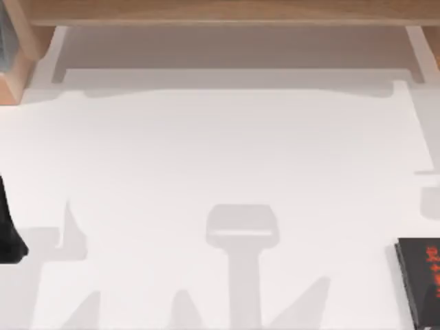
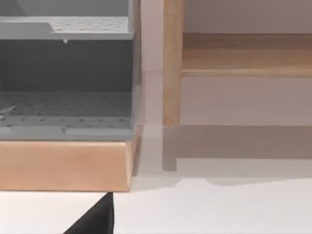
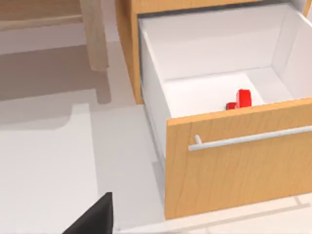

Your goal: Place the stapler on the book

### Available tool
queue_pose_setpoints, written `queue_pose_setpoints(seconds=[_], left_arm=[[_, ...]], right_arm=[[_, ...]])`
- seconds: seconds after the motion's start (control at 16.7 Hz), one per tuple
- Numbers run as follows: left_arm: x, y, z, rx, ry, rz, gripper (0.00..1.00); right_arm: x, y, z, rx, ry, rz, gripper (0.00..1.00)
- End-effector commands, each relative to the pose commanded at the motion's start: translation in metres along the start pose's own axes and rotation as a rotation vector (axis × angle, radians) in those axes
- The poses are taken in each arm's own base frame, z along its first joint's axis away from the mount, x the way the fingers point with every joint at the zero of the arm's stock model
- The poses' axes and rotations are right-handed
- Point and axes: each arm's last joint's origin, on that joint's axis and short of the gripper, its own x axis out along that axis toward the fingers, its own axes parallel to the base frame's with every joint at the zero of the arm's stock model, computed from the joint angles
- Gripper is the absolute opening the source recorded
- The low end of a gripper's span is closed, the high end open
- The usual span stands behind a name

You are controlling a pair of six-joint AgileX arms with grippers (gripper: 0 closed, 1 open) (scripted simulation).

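Observation:
The book [image 1: 421, 278], black with red-orange characters, lies flat at the table's right edge near the front, partly cut off by the top view's border. In the right wrist view a small red stapler [image 3: 239, 100] rests inside an open white drawer [image 3: 204, 53], behind its wooden front with a metal bar handle [image 3: 243, 139]. A black part of my right gripper [image 3: 95, 217] shows at that view's edge, well short of the drawer. My left arm [image 1: 8, 230] stands at the table's left edge, and a black part of my left gripper [image 2: 95, 219] shows over the white tabletop.
A wooden frame [image 1: 220, 12] runs along the table's back edge. In the left wrist view a grey perforated shelf unit [image 2: 66, 73] sits on a wooden base [image 2: 63, 165], beside a wooden post [image 2: 171, 63]. White tabletop [image 1: 220, 158] spreads across the middle.

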Motion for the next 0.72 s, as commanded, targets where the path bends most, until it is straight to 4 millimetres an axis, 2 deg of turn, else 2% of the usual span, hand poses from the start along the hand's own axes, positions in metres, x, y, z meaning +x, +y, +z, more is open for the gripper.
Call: queue_pose_setpoints(seconds=[0.18, 0.3, 0.42, 0.54, 0.72], left_arm=[[0.000, 0.000, 0.000, 0.000, 0.000, 0.000, 1.00], [0.000, 0.000, 0.000, 0.000, 0.000, 0.000, 1.00], [0.000, 0.000, 0.000, 0.000, 0.000, 0.000, 1.00], [0.000, 0.000, 0.000, 0.000, 0.000, 0.000, 1.00], [0.000, 0.000, 0.000, 0.000, 0.000, 0.000, 1.00]], right_arm=[[0.025, -0.011, 0.069, 0.025, 0.184, -0.073, 1.00], [0.058, -0.021, 0.113, 0.041, 0.310, -0.107, 1.00], [0.101, -0.033, 0.144, 0.054, 0.435, -0.128, 1.00], [0.149, -0.045, 0.160, 0.063, 0.556, -0.135, 1.00], [0.216, -0.059, 0.156, 0.071, 0.732, -0.128, 1.00]])
